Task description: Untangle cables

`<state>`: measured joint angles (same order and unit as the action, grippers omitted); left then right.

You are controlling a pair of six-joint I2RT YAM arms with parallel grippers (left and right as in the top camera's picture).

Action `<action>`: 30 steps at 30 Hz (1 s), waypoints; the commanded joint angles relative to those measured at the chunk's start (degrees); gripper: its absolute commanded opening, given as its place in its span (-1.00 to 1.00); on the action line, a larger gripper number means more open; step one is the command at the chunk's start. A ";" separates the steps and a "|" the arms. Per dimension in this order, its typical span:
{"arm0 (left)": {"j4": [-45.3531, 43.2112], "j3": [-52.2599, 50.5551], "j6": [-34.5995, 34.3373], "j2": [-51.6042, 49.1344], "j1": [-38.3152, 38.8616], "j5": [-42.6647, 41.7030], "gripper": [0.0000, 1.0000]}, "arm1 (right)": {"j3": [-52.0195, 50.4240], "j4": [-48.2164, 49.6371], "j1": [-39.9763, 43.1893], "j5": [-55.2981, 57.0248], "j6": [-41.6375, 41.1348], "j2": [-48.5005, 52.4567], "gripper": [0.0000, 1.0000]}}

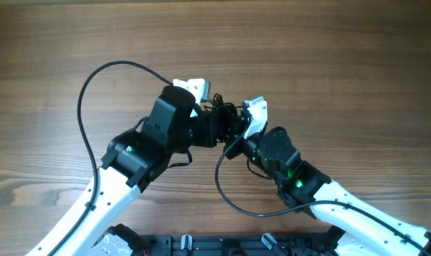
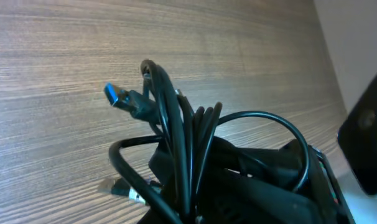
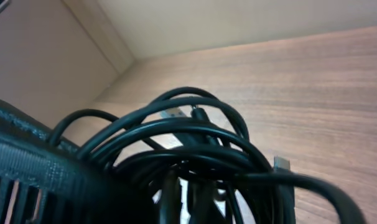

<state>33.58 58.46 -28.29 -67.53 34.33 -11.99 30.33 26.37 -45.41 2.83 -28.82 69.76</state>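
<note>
The cables are one small knotted bundle of thin black wires at mid-table, held between my two grippers. My left gripper comes at it from the left and is shut on the bundle. In the left wrist view the cables rise from the jaws, with a blue plug sticking out left and a silver-tipped plug lower down. My right gripper meets the bundle from the right. In its wrist view, loops of the cables fill the frame, its fingers are close together among the strands, and a plug shows.
The wooden table surrounds the bundle. A thick black arm cable loops to the left of the left arm, and another curves below the right wrist. White camera modules sit on both wrists.
</note>
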 commanded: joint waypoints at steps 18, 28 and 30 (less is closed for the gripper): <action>-1.75 0.68 -25.79 0.24 1.40 8.28 -0.92 | 1.11 -13.44 -0.46 -7.85 -4.83 -10.64 0.99; 2.36 0.66 -35.63 0.24 1.40 16.48 -0.92 | 1.11 -19.74 0.28 -5.46 -8.87 -17.81 0.99; 4.04 0.66 -39.19 0.24 1.40 19.50 -0.92 | 1.11 -20.94 0.39 -5.49 -8.94 -19.23 0.99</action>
<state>36.32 58.52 -62.74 -66.96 35.53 2.74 30.15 6.33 -45.50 -2.15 -36.49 52.80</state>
